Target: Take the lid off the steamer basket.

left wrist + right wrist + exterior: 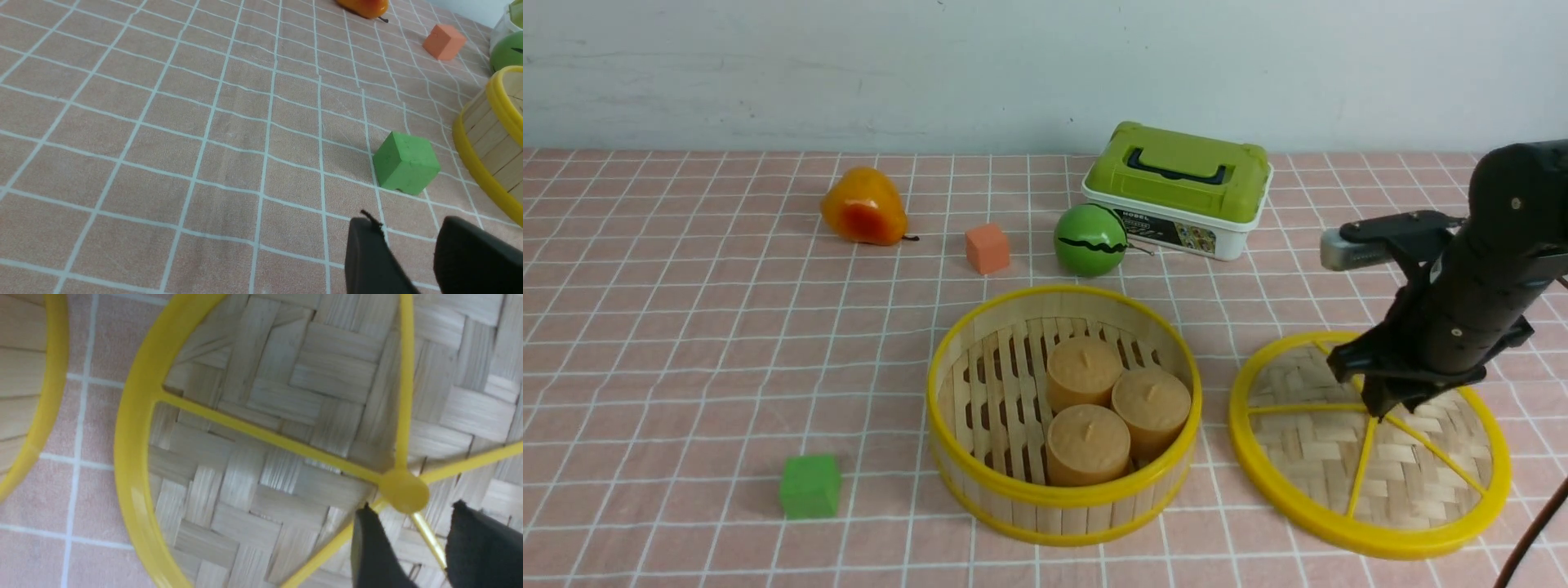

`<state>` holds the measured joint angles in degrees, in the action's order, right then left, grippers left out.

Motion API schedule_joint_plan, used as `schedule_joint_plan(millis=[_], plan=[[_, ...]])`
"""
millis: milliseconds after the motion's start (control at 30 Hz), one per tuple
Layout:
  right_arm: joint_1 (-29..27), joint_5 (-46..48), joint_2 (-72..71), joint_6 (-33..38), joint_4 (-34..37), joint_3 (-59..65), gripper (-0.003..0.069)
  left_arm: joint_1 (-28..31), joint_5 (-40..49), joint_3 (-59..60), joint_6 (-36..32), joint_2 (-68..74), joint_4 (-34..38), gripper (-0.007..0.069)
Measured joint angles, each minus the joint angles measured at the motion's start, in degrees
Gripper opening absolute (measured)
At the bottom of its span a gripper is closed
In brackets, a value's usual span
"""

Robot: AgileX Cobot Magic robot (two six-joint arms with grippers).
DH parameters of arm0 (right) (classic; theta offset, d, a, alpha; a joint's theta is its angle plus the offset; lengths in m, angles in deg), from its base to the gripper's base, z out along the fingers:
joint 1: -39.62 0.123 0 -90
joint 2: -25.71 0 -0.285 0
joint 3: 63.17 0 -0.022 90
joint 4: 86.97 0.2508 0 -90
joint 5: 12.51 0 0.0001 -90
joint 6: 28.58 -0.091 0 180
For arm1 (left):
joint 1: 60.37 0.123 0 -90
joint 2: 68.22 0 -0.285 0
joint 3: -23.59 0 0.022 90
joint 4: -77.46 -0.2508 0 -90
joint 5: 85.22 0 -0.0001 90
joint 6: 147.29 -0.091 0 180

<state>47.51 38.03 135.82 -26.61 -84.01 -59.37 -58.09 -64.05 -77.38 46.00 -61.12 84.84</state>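
Observation:
The lid [1307, 445], woven bamboo with a yellow rim and spokes, lies flat on the tablecloth to the right of the steamer basket [1045, 514]. The basket stands uncovered, with three brown cakes [1098, 400] inside. My right gripper [1384, 408] hovers just over the lid's centre. In the right wrist view my right gripper [412, 504] is open and holds nothing, and the yellow knob [403, 491] sits just beyond its fingertips. My left gripper [404, 222] is open and empty over the cloth, near a green cube [405, 167] and the basket's wall [490, 163]. It is out of the front view.
A green cube [809, 486] lies front left of the basket. Behind the basket are an orange cube [987, 247], a green striped ball [1089, 239], an orange pear [863, 207] and a white box with a green lid [1176, 188].

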Motion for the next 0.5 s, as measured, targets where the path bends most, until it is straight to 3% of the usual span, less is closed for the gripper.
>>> schedule_joint_plan(millis=[100,267,400,500], plan=[[-0.2,3.3,-4.2,0.8,0.1,0.0,0.0319,0.0,0.0,0.0,0.0,0.0,0.0,0.0239],[-0.4,4.9,-14.2,3.6,1.9,-0.4,0.0323,0.0,0.0,0.0,0.0,0.0,0.0,0.0239],[-0.4,6.0,-27.9,5.6,4.5,-0.4,0.0253,0.0,0.0,0.0,0.0,0.0,0.0,0.0239],[-0.4,5.8,-37.2,6.0,6.2,1.6,0.0144,0.0,0.0,0.0,0.0,0.0,0.0,0.0239]])
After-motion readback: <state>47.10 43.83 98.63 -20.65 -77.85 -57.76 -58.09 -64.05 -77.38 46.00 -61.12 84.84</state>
